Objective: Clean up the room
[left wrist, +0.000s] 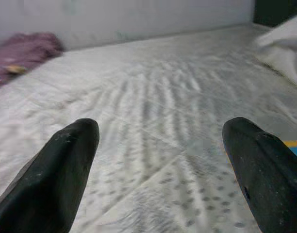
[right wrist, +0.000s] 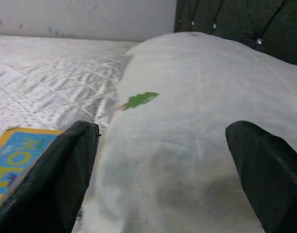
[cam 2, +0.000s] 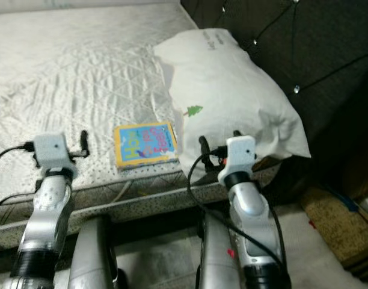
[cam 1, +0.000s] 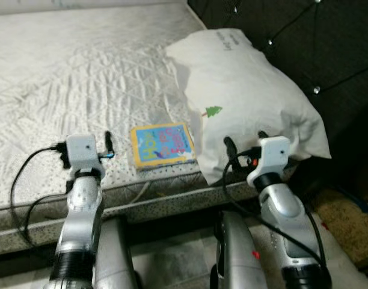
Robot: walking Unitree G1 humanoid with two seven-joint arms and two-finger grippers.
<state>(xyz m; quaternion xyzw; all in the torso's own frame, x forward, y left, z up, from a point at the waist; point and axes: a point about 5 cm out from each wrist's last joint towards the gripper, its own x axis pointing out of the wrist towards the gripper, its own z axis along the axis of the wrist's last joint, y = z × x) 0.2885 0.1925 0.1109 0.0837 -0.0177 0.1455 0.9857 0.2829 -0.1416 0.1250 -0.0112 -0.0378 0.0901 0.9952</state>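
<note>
1. Mattress [cam 1: 82, 78]: bare, white, quilted; spans the head views, near edge just ahead of both arms.
2. Headboard [cam 1: 304, 36]: dark, tufted, on the robot's right, behind the pillow.
3. Pillow [cam 1: 244, 90]: white with a small green tree print, lying at the mattress's right end against the headboard.
4. Book [cam 1: 162, 145]: yellow-bordered, blue cover, flat on the mattress near its front edge, touching the pillow's left side, between the two grippers.
5. Left gripper [left wrist: 160, 170]: fingers spread wide, over the mattress edge left of the book, holding nothing.
6. Right gripper [right wrist: 163, 170]: fingers spread wide, at the pillow's near side, empty.
7. Purple cloth [left wrist: 24, 51]: bunched at the mattress's far end.
</note>
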